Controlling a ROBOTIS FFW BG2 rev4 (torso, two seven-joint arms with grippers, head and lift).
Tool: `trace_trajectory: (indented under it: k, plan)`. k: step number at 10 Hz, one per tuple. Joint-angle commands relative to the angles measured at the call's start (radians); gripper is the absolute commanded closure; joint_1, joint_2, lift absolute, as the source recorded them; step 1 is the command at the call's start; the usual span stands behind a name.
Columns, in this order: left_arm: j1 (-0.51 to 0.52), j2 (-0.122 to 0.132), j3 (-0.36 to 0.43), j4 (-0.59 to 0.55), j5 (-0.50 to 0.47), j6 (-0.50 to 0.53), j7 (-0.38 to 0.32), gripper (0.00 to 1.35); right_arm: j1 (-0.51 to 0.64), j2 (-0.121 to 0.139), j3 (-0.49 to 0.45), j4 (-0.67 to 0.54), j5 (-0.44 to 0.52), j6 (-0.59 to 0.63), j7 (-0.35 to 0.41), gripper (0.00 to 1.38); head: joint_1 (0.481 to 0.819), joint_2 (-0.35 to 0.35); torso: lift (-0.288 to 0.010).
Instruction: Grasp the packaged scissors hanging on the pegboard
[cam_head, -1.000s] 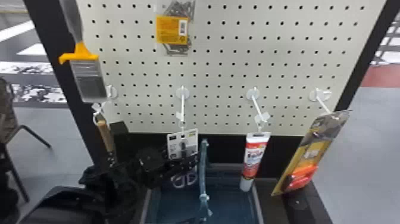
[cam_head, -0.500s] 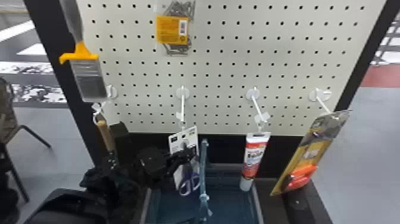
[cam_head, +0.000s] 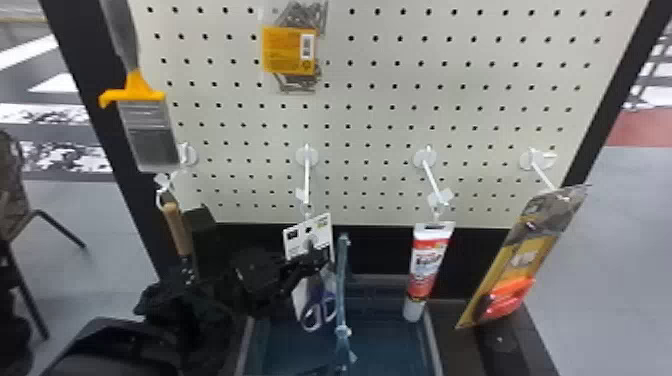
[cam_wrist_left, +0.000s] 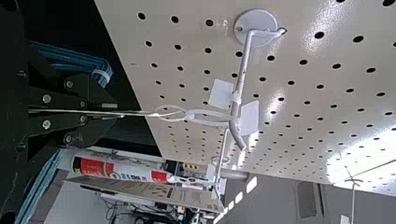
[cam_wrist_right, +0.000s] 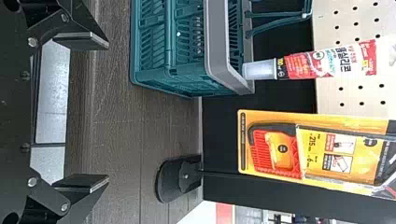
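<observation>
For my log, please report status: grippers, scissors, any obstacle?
Left gripper shut on packaged scissors. Right gripper open, empty. Package loop hangs on hook; its tip may obstruct.

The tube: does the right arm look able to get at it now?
Probably yes: the right gripper is open and nothing seems to stand before the tube, though the basket lies near its cap.

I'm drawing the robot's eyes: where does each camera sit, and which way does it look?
Head view: on the head, looking forward and down at the pegboard; left arm shows.
Left wrist view: on that wrist, looking along the left gripper, shut on the scissors card, toward a hook.
Right wrist view: on that wrist, looking past the open right gripper at the basket.
Head and right wrist views share the tube and basket.
</observation>
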Motion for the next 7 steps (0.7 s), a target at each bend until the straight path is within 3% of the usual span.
trace_trajectory:
  k: [1,7]
  plan:
    - [0.000,-0.001,0.000,0.000,0.001,0.004,0.000,1.19,0.001,0.000,0.000,0.000,0.000,0.000,0.000,0.27,0.549,0.000,-0.100]
    - [0.002,-0.001,0.002,0.000,0.009,0.021,0.000,1.19,0.001,0.000,0.000,0.002,0.002,0.000,0.000,0.27,0.549,0.000,-0.100]
